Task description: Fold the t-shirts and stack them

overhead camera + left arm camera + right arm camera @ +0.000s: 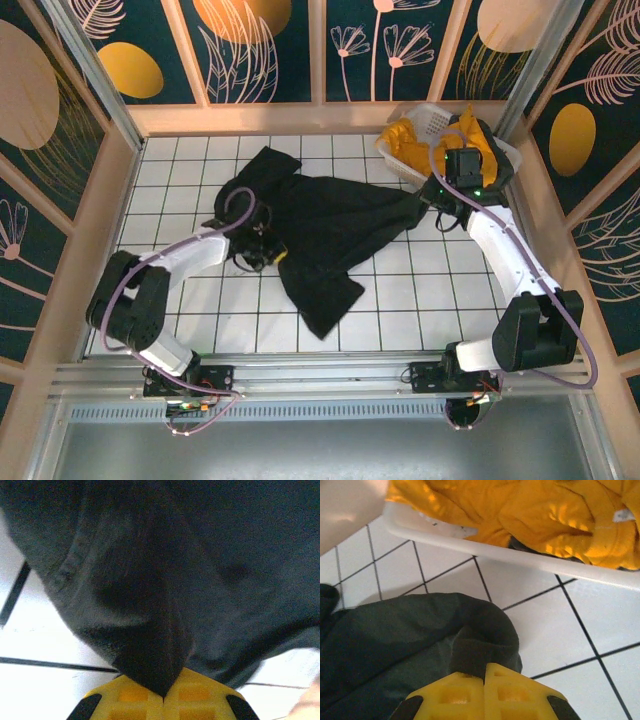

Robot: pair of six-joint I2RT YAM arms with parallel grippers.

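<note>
A matt, soft black cloth t-shirt covers the glossy white-tiled table; crumpled mustard-yellow cloth shirts fill a smooth white plastic basket.

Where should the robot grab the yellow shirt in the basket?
A raised fold on top of the yellow shirt, coming from above: it lies bunched inside the basket, whose walls block the sides.

Basket blocks far-rt (near tiles free).
</note>
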